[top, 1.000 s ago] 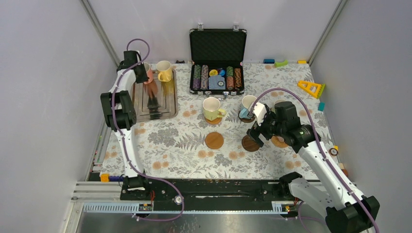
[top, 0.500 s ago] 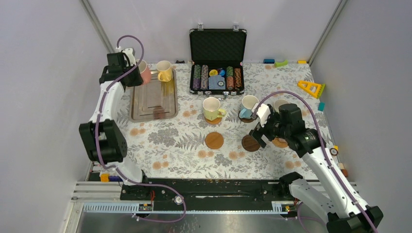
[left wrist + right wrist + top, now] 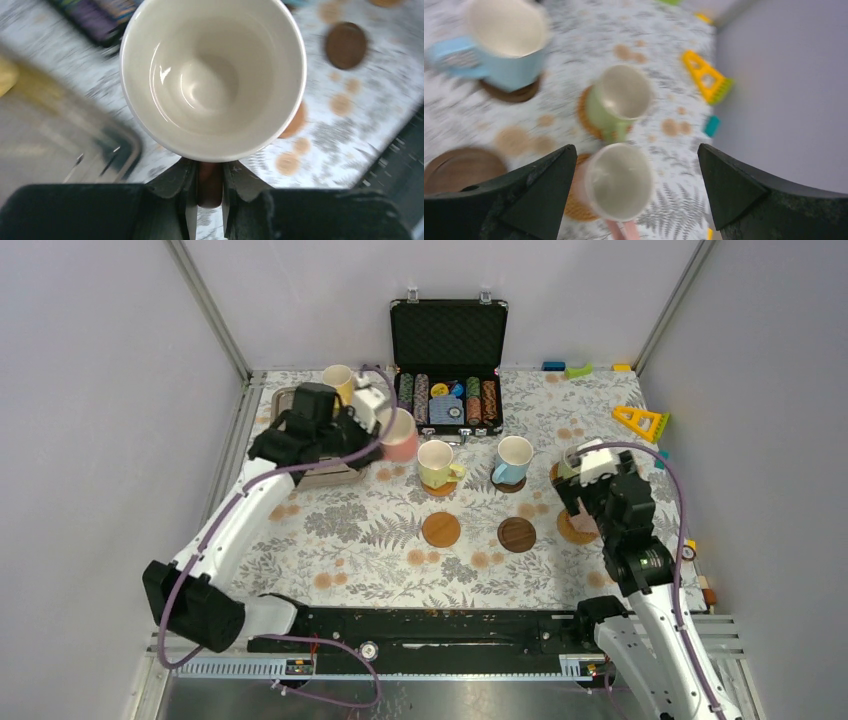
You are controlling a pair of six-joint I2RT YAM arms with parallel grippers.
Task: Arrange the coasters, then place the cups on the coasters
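Two risks from here. Pinches the pink mug [image 3: 400, 436] by its handle alone in the left gripper [image 3: 209, 200], aloft near the seated yellow mug [image 3: 434, 462]; may swing or slip from so thin a hold, or clip that mug heading for the bare tan coaster [image 3: 441, 529]. Spreads the right gripper [image 3: 636, 175] wide, empty, over a parked mug [image 3: 616, 182]; may knock it if lowered

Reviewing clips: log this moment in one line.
left gripper: shut on glossy pink ceramic mug handle | right gripper: open | empty: tan round coaster, dark brown coaster
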